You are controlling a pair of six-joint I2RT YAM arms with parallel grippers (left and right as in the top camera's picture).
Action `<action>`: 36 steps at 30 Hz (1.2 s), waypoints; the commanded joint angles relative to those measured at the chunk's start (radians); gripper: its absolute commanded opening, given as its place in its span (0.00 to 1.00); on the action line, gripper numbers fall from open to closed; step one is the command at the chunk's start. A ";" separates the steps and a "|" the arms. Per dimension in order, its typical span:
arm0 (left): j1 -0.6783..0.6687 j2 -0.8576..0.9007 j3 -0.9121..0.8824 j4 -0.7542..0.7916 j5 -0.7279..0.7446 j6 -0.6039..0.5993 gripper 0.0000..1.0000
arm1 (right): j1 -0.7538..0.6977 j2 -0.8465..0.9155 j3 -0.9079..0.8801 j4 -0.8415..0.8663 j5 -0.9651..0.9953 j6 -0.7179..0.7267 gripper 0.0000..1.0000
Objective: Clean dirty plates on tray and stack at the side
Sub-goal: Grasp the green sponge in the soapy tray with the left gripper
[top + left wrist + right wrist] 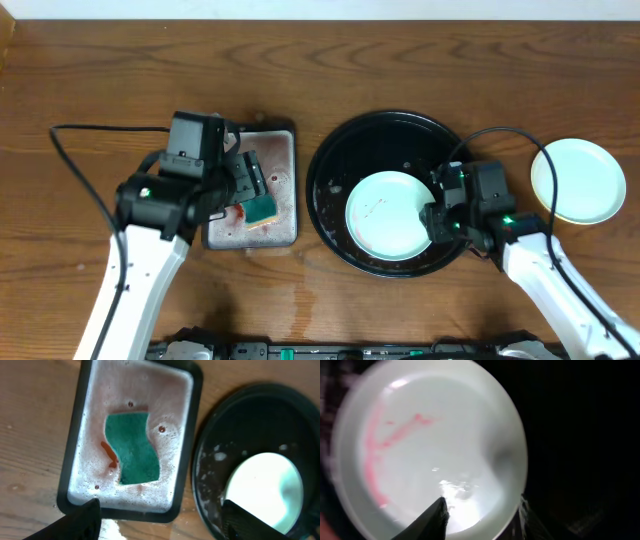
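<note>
The right hand (pixel 482 520) stands parted astride the rim of a red-streaked mint plate (pixel 388 213), which lies in the round black tray (pixel 330 165). The left hand (pixel 162 514), spread wide and empty, hangs over the green sponge (pixel 132 447) in the soapy rectangular tray (pixel 195 420). Two stacked plates (pixel 578 180) sit on the worktop (pixel 100 60) to the right of the round tray.
</note>
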 commanded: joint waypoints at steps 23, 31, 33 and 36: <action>0.002 0.608 -0.112 0.184 0.067 -0.193 0.07 | 0.002 -0.200 0.014 -0.123 -0.048 0.008 0.45; 0.002 0.432 -0.044 0.104 0.039 -0.101 0.44 | 0.002 -0.200 0.014 -0.122 -0.040 0.008 0.46; 0.002 0.402 -0.044 0.105 -0.042 -0.098 0.52 | 0.002 -0.200 0.014 -0.122 -0.040 0.008 0.46; 0.002 0.400 -0.049 0.127 -0.189 -0.098 0.55 | 0.002 -0.200 0.014 -0.122 -0.040 0.008 0.47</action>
